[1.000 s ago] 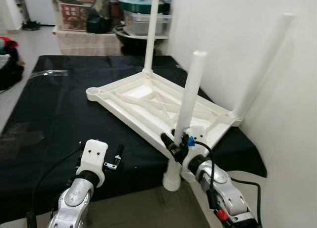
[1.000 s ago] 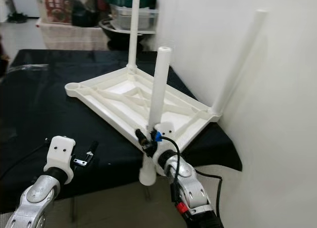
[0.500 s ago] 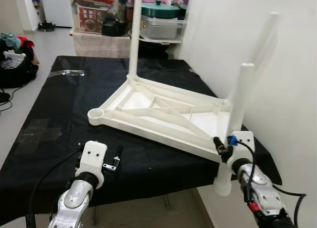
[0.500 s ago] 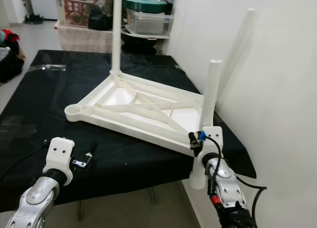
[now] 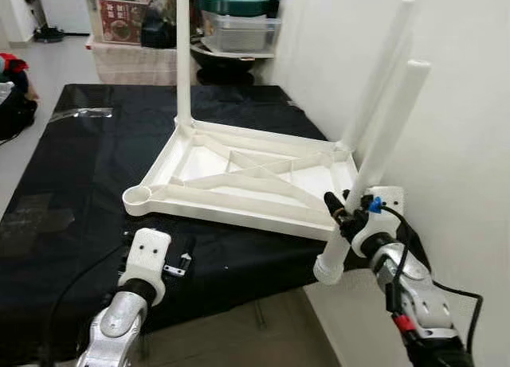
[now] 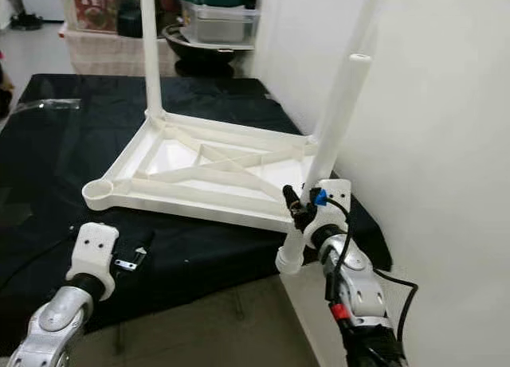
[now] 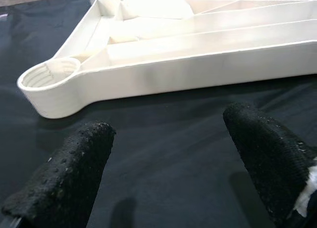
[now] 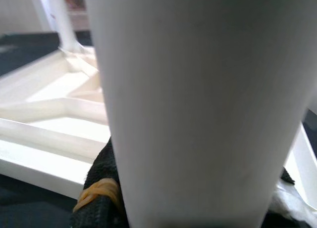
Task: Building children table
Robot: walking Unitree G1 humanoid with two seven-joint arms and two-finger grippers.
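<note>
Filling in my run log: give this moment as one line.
right gripper: shut on table leg, near unfilled corner | left gripper: open, idle by empty socket | upturned tabletop: two legs fitted

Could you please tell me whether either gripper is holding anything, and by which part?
The right gripper holds a loose white plastic table leg, gripped near its lower end. The left gripper is open over the black cloth, holding nothing.

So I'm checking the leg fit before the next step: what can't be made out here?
- Near right corner socket of the tabletop: in the eye views the held leg and right hand cover it.
- Right hand's fingers: the right wrist view has the leg against them.
- Far leg: its top is cut off by the eye views' upper edge.
</note>
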